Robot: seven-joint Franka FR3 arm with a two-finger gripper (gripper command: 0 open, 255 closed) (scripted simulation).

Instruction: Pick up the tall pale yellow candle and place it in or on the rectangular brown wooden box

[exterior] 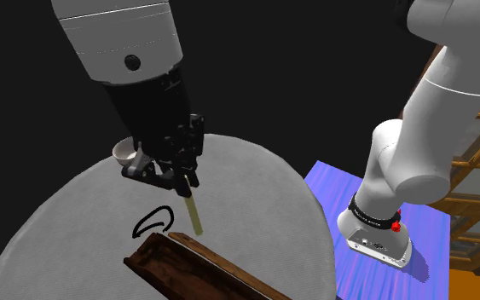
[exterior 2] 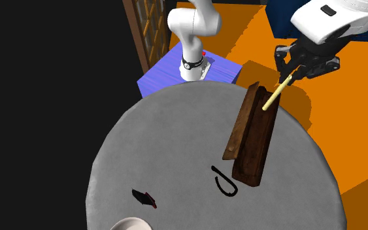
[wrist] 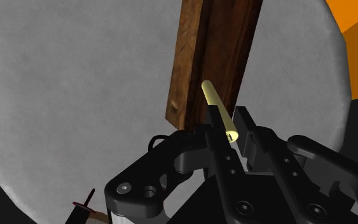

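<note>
— Where's the candle?

— Your pale yellow candle [wrist: 217, 105] is up off the round grey table [exterior 2: 176, 144]. The gripper [wrist: 231, 132] has its two black fingers closed onto the candle's upper end. It hangs tilted, with its free end pointing down at the brown wooden box [exterior 2: 251, 137].

— Is it touching the box?

— You can't tell from these views. The tip shows right at the box's edge. The box lies flat on the table with a black loop [exterior 2: 225, 183] just beside one end. A white bowl [exterior 2: 131, 224] sits well apart at the table's rim.
</note>
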